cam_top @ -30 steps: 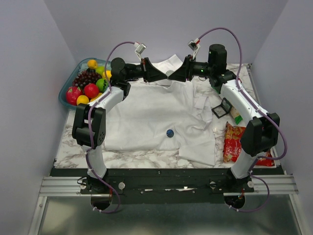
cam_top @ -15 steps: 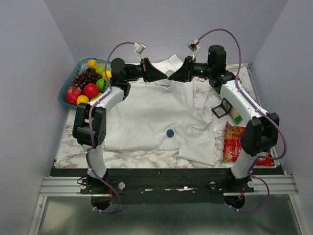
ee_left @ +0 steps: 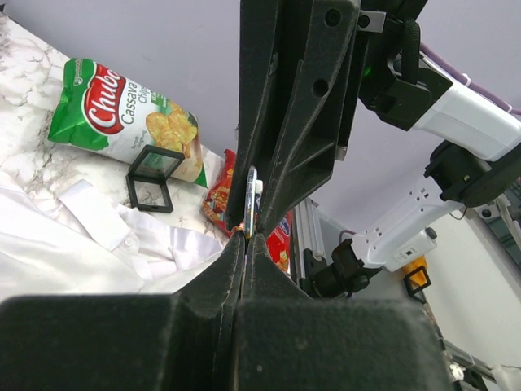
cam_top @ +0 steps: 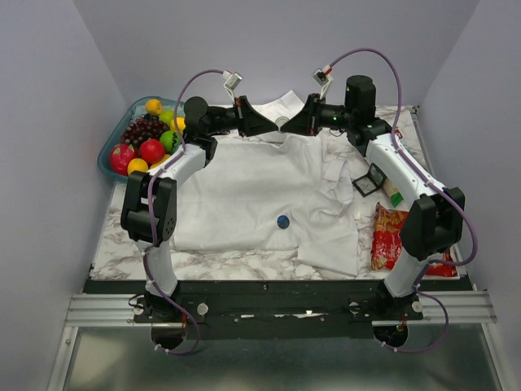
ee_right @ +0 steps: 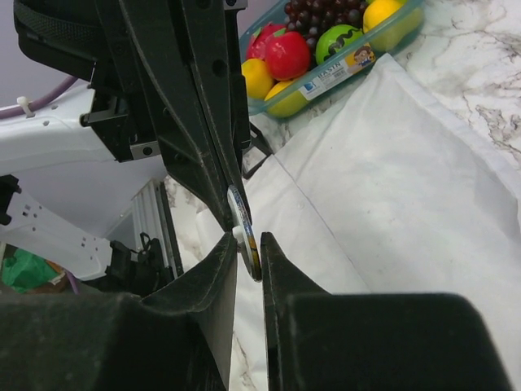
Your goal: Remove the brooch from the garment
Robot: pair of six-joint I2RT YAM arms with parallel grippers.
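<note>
The garment [cam_top: 244, 187] is a white wrinkled shirt spread over the marble table, also seen in the right wrist view [ee_right: 407, 179]. The brooch [cam_top: 282, 221], a small dark-blue round pin, sits on the shirt's front near its lower middle, far from both grippers. Both grippers meet tip to tip above the collar at the back. My left gripper [cam_top: 273, 127] [ee_left: 245, 238] is shut on the edge of a thin round disc [ee_left: 251, 191] [ee_right: 242, 220] seen edge-on. My right gripper [cam_top: 290, 125] [ee_right: 248, 240] straddles the disc's other edge, its jaws narrowly open with a slim gap on one side.
A clear tub [cam_top: 110, 159] of toy fruit stands at the back left. Two small black square frames [cam_top: 370, 181] lie by the right sleeve, with a green chips bag [ee_left: 122, 110] behind and a red snack bag [cam_top: 389, 236] at the right edge.
The right gripper's jaws have narrowed around the disc held by the left gripper. Both arms have barely moved. The brooch on the shirt has stayed put.
</note>
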